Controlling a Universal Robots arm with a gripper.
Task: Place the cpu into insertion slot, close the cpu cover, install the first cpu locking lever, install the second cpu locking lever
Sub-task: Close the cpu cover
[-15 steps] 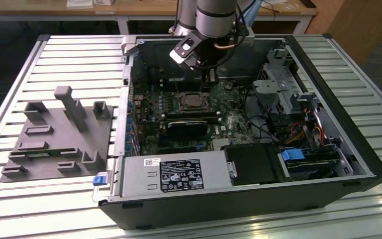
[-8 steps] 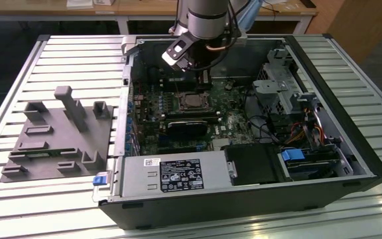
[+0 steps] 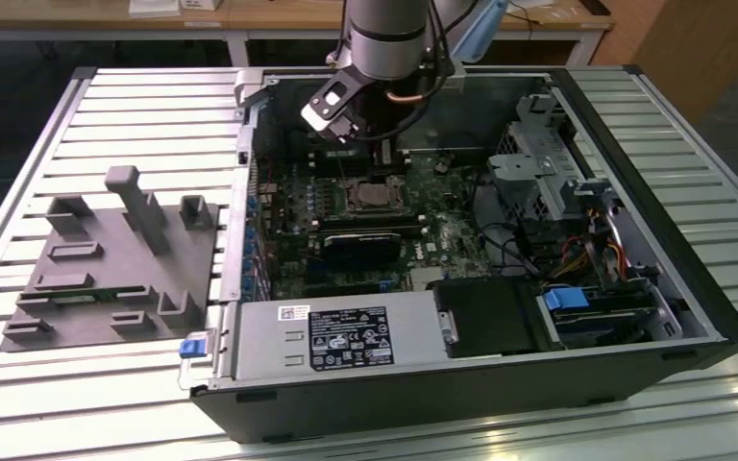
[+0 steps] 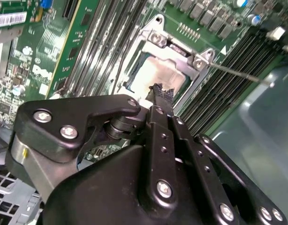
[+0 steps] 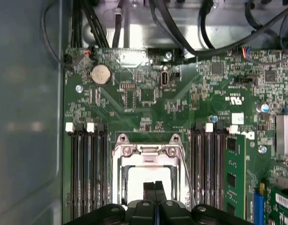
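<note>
The cpu (image 5: pixel 148 177) lies in the insertion slot (image 3: pixel 372 195), its silvery top (image 4: pixel 158 75) showing through the opening of the cpu cover (image 5: pixel 146 151). The cover lies flat over the chip. A thin wire locking lever (image 4: pixel 238 72) juts out from a corner of the socket; in the first wrist view it runs along the socket's side (image 5: pixel 186 176). My gripper (image 5: pixel 155 187) hangs just above the chip, its black fingertips (image 4: pixel 160 93) pressed together with nothing between them. In the exterior view the gripper (image 3: pixel 347 133) is inside the open case, behind the socket.
Black memory slots flank the socket, and a green memory stick (image 5: pixel 234 173) stands in one. Cables (image 5: pixel 181 33) run along the case wall. A power supply (image 3: pixel 343 336) and drive cage (image 3: pixel 536 173) crowd the case. A grey fixture (image 3: pixel 112 259) sits at the exterior view's left.
</note>
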